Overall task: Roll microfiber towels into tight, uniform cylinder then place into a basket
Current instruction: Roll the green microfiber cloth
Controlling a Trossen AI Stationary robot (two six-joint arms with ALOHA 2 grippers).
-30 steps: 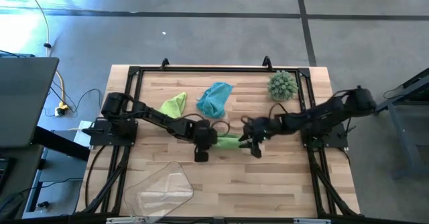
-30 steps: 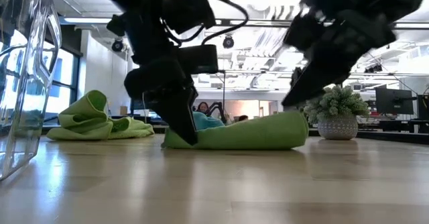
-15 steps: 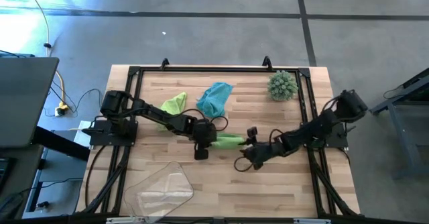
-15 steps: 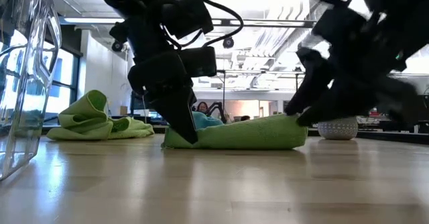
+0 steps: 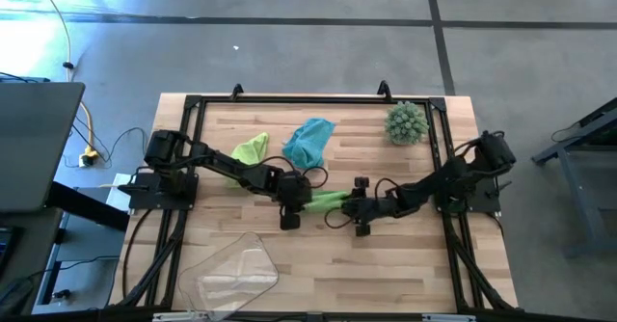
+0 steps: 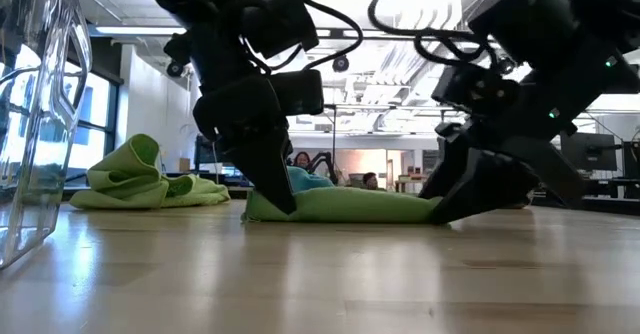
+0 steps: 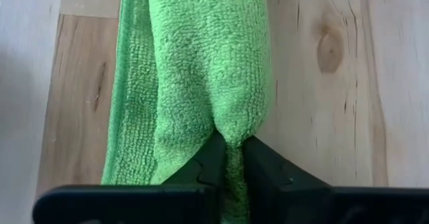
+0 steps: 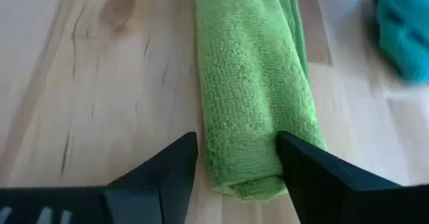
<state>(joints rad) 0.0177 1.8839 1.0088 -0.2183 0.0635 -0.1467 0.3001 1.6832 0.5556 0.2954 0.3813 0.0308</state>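
Left jaws pinched shut on one end of the green roll (image 5: 329,201), right jaws spread wide, straddling the other end, not closed on it; left gripper (image 7: 228,158) and right gripper (image 8: 236,158) both down at the table (image 5: 415,264) mid-span, the roll lying flat between them. Spare green towel (image 5: 251,149) and teal towel (image 5: 309,141) lie loose toward the far edge, well apart from the roll; basket (image 5: 236,270) sits near the front edge left of centre, nothing in it as far as I can tell. Risks: left grip is only on a thin bit of the roll's end, so a lift could pull that layer out and unroll it; right jaws closing off-centre could squash or skew the end; a loose flap runs alongside the roll in the left wrist view, likely to open up in transit. Hard to read: high view hides most of the roll under both grippers; low view cuts the basket at the frame edge; can't tell how tight the roll is inside
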